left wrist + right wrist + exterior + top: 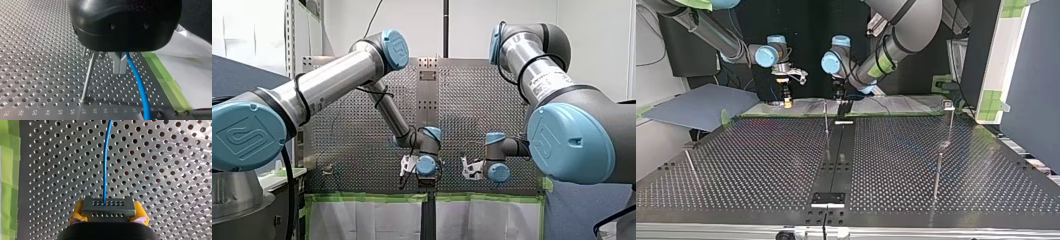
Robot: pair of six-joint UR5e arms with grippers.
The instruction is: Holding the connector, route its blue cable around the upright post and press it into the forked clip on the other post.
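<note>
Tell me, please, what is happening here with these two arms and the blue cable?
My right gripper, with yellow pads, holds the dark connector, and its blue cable runs ahead over the perforated table. The metal fingers of my left gripper are closed right beside the cable; whether they pinch it I cannot tell. A thin upright post stands next to them, apart from the cable, so the routing is not yet done.

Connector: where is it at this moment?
In the right wrist view, the connector sits clamped between the yellow pads of my right end effector, its blue cable running ahead.
</note>
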